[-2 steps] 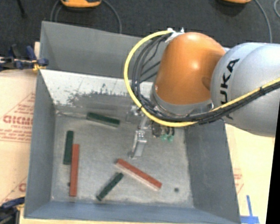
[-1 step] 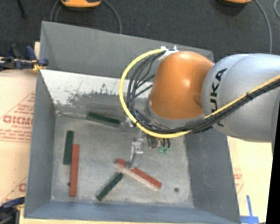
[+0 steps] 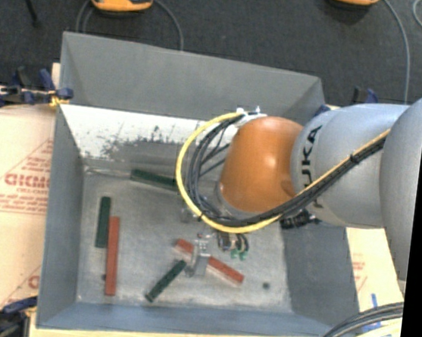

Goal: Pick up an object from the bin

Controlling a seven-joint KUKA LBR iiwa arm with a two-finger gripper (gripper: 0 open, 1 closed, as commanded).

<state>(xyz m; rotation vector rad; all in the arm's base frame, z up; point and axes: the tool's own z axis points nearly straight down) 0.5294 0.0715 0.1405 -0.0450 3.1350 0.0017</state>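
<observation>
Lit evenly from overhead. Pale glare across the back wall of the bin (image 3: 124,127), up and left of the pincer (image 3: 200,259). Soft, dim shadow just right of the pincer. Gentle sheen on the orange cover (image 3: 261,166) above.

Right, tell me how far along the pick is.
Done: the end effector is low in the bin, over the slanted red stick near the middle. In hand: nothing can be seen held. Left: grip that stick and lift it; every stick lies on the floor.
</observation>
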